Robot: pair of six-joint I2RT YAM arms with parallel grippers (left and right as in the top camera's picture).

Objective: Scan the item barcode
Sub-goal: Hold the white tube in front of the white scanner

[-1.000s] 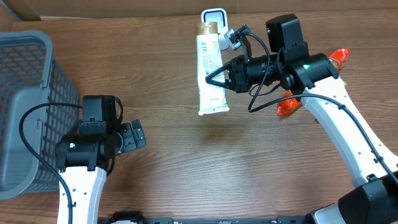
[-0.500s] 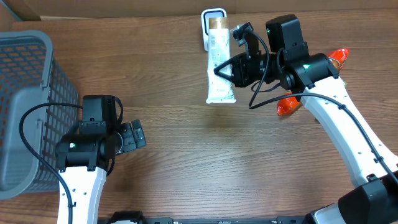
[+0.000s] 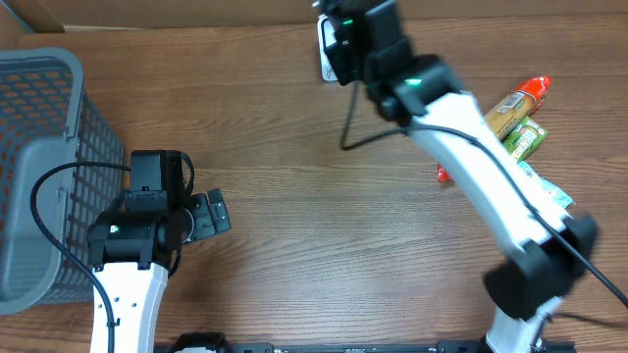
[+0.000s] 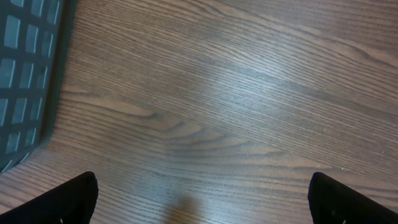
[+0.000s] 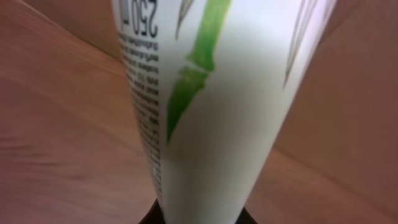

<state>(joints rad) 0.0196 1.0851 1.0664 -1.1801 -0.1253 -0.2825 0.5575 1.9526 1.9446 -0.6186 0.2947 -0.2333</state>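
Tube (image 5: 211,118), white with a green bamboo stalk and fine print, fills our right wrist view, its lower end clamped between the dark fingers of the right gripper (image 5: 199,219). From overhead we cannot see it: the right arm (image 3: 461,127) stretches to the far edge of the table (image 3: 314,255) and covers it, beside a white scanner (image 3: 325,54). Overhead we also find the left gripper (image 3: 212,214), jaws wide apart, near the grey basket (image 3: 39,167).

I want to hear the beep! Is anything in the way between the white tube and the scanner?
Nothing that shows. The right arm holds the white tube up by the scanner at the far edge of the table, but the arm hides the gap between them from above.
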